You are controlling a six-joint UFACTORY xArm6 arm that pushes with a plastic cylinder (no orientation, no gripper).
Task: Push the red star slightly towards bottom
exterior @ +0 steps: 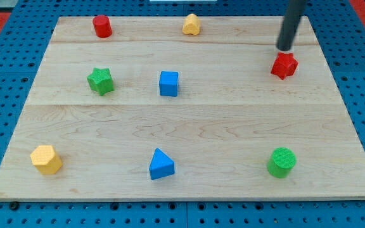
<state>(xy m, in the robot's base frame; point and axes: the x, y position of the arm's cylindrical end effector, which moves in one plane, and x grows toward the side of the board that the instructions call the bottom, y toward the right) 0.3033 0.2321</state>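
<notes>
The red star (284, 65) lies on the wooden board (233, 126) at the view's upper right. My tip (285, 48) is the lower end of the dark rod that comes down from the view's top. It stands just above the red star, at the star's top edge; I cannot tell whether it touches it.
Other blocks on the board: a red cylinder (102, 26) at top left, a yellow block (191, 25) at top centre, a green star (100, 81), a blue cube (168, 83), a yellow hexagon (45, 159), a blue triangle (161, 164), a green cylinder (281, 162).
</notes>
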